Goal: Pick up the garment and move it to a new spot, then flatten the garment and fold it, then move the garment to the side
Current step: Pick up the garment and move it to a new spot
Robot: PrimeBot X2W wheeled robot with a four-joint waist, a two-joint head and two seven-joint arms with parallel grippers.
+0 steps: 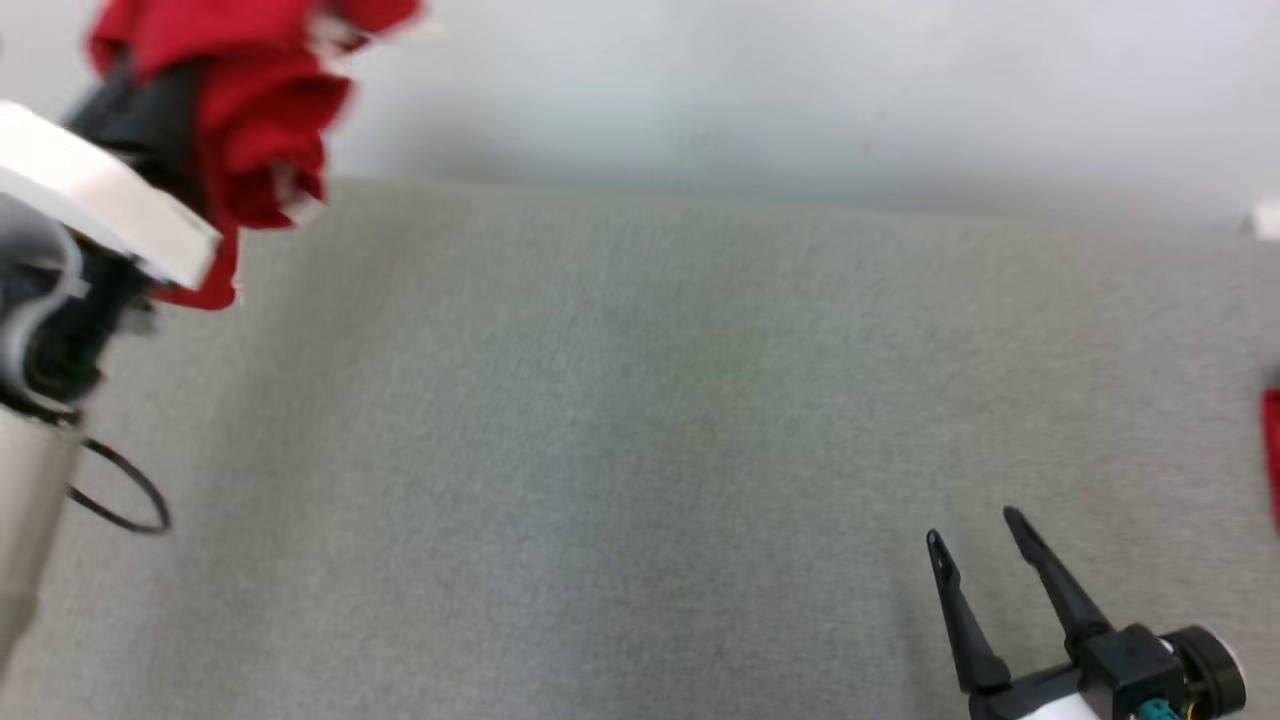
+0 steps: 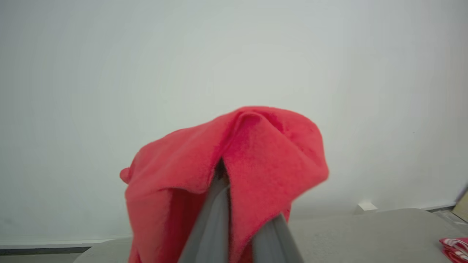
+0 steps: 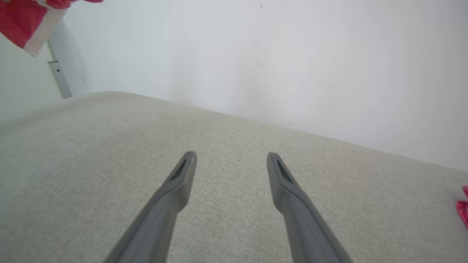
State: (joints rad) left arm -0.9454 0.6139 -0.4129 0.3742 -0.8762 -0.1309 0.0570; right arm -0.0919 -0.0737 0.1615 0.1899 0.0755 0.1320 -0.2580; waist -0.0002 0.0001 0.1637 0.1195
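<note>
Step in hand, as judged: the carry to a new spot, with the lay-down not yet begun.

To do it well, the pinch should hold firm until the cloth is over the open middle of the table. The arm should then lower until the hanging hem touches first, and draw sideways while letting go, so the cloth spreads instead of heaping. The free gripper is best used to take a loose edge.

Left gripper (image 2: 226, 190): the fingers converge to a near-closed pinch. Their tips are buried in a fold of the garment (image 2: 256, 146), which drapes over both of them. It is raised at the table's far left.

Garment: red, bunched, and hanging clear of the table (image 1: 640, 400) in the head view, against the wall (image 1: 800, 80). A pale trim shows at one edge.

Right gripper (image 1: 973, 528): spread wide and holding nothing, low over the near right of the table. Whether it touches the surface cannot be told.

Outward: a second red cloth (image 2: 453, 246) lies at the table's right edge, well apart from the work.
</note>
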